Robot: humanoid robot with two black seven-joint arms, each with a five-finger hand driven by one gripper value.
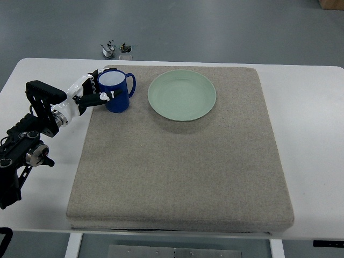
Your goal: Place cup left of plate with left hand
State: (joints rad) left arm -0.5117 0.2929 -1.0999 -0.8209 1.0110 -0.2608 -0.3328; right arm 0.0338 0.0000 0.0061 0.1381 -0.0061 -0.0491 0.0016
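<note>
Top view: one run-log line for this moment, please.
left hand: fingers around blue cup | cup: upright on grey mat, left of green plate, apart from it | plate: empty | right hand: not in view

my left hand (88, 92) is wrapped around the blue cup (115, 91), fingers curled on its near and far sides. the cup stands upright on the grey mat (183, 172), handle turned toward the green plate (182, 95), just beside it on its left, not touching. the mat lies on the white table (312, 134). small metal clips (115, 49) lie on the floor beyond the table.
</note>
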